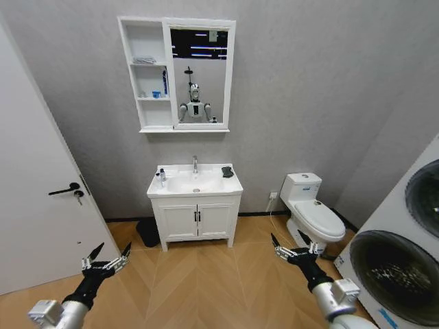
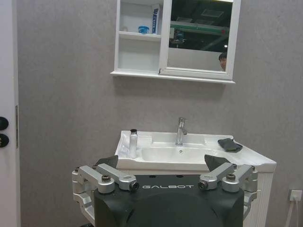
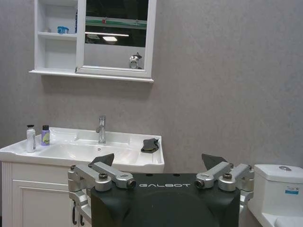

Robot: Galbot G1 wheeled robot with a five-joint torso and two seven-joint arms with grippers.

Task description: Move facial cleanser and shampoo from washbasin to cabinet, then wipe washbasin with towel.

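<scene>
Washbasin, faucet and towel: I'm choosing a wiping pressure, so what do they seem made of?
The washbasin looks like glossy white ceramic, smooth with soft reflections. The faucet looks like chromed metal, bright and mirror-like. The towel, lying on the basin's right rim, looks like soft dark cloth, matte and crumpled. Both grippers hang open, well short of the basin.

White washbasin (image 1: pixel 195 184) & cabinet (image 1: pixel 145 75), dk grey towel (image 1: pixel 227 171), herringbone wood floor (image 1: pixel 199 281)
</scene>
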